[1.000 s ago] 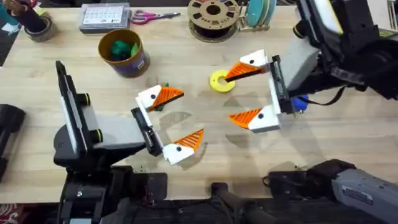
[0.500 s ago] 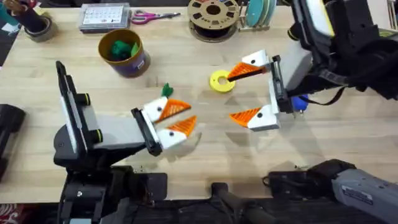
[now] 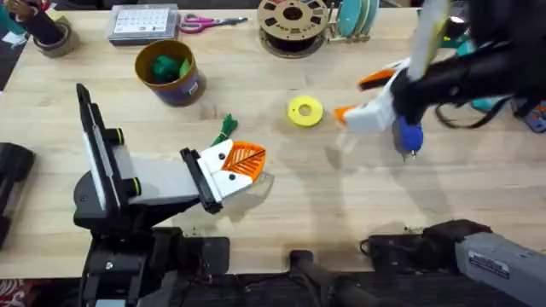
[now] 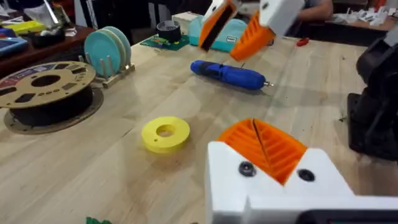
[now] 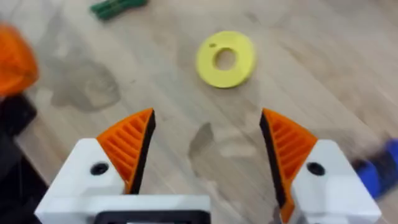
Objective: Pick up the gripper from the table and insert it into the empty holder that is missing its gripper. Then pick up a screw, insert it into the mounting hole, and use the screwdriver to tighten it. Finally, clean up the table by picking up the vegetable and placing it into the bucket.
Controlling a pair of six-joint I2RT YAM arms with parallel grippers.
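My left gripper (image 3: 241,162) is shut, its orange ribbed pads (image 4: 264,146) pressed together with nothing between them. The dark green vegetable (image 3: 225,128) lies on the table just beside its fingers, apart from them; the right wrist view shows the vegetable (image 5: 115,6) too. My right gripper (image 3: 358,96) hangs open and raised over the table's right side, and its orange pads (image 5: 127,146) stand wide apart. The blue screwdriver (image 3: 410,136) lies below it on the wood. The bucket (image 3: 171,75) stands at the back left. The loose gripper, an empty holder and the screw are out of view.
A yellow disc (image 3: 304,111) lies mid-table between the arms. Bright green lumps sit inside the bucket. A brown spool (image 3: 293,21), a teal disc rack (image 4: 107,50), scissors (image 3: 205,22) and a small parts box (image 3: 143,21) line the back edge.
My left gripper went from wide open to shut, and the vegetable stayed outside it. The right arm lifted and swung to the right, still open.
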